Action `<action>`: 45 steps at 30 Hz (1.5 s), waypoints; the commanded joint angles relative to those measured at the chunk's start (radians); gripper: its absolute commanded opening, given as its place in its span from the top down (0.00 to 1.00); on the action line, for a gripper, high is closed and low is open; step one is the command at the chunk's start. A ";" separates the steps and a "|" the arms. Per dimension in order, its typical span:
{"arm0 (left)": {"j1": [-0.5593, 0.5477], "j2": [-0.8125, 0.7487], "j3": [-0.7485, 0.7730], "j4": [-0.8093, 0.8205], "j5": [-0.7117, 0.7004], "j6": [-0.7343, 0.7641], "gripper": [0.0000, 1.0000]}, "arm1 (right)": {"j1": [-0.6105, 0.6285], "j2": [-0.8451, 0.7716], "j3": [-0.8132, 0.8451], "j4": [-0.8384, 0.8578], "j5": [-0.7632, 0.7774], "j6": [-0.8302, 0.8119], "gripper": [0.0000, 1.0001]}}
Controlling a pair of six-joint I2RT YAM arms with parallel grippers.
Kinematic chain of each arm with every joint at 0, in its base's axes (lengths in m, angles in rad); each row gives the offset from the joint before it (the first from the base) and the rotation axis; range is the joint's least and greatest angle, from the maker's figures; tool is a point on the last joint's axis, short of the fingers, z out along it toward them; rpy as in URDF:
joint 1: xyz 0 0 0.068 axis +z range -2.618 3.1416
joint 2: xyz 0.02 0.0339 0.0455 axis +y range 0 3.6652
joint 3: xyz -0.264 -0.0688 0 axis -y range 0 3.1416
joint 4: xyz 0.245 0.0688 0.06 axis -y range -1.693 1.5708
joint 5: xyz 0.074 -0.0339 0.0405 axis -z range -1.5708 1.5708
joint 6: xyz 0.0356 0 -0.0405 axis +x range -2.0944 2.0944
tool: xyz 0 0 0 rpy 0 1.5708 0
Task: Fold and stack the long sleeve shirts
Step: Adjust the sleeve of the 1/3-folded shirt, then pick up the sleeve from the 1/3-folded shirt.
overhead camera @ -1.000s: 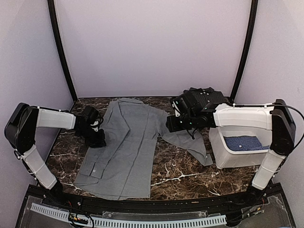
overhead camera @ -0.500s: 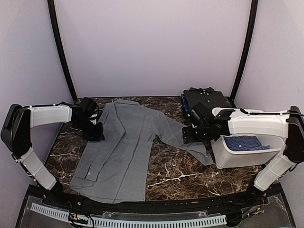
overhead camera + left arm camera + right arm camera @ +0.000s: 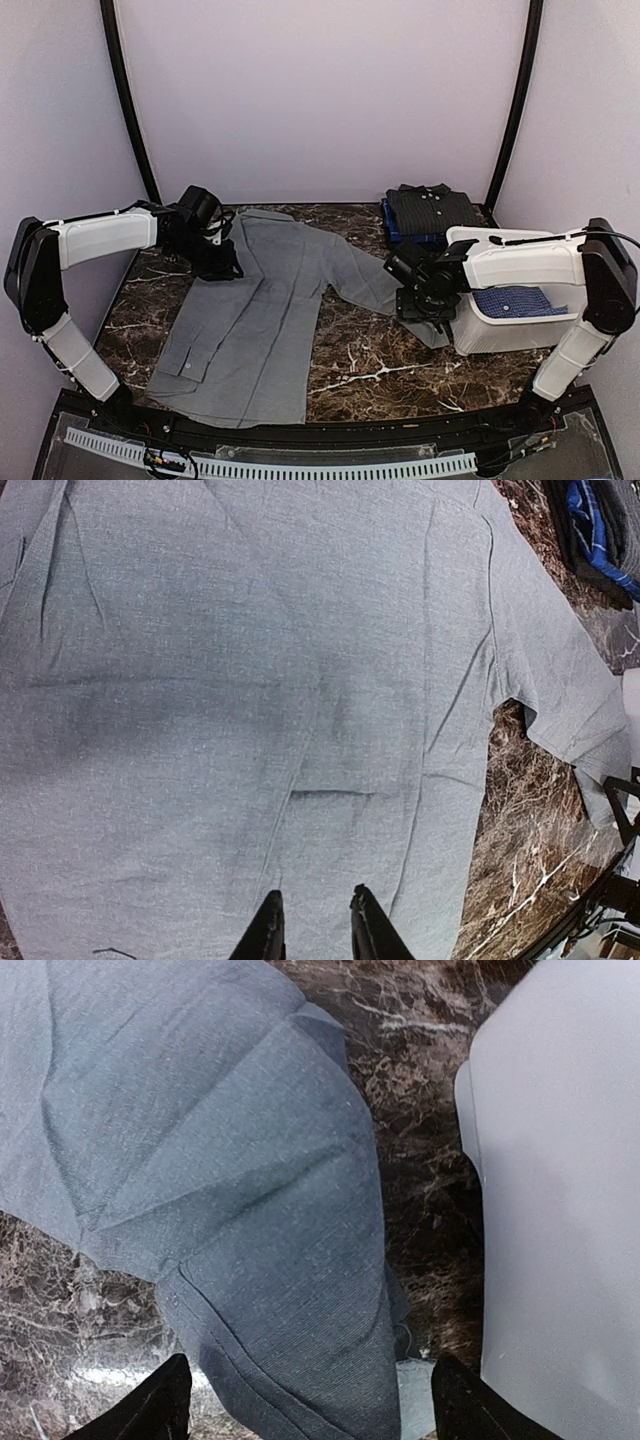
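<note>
Grey shirt (image 3: 260, 320) lies spread on the marble table (image 3: 370, 350). The right gripper (image 3: 308, 1380) gapes empty above its sleeve (image 3: 280, 1210). The left gripper (image 3: 315, 920) is nearly closed, its hold unclear. A careless pinch beside the white tub (image 3: 560, 1160) could bunch the cloth.

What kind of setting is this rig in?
Probably a lab test booth rather than a home: plain lavender walls enclose a small marble-pattern table, with a grey shirt spread flat beside a white tub.

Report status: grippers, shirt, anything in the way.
Right gripper open above sleeve end of grey shirt. Left gripper narrow over shirt body, grip unclear. Shirt spread out. Tub close beside sleeve.
</note>
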 commanded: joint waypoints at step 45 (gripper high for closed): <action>-0.040 -0.069 0.012 0.108 0.116 -0.009 0.78 | 0.080 -0.130 0.082 0.409 0.126 -0.238 0.10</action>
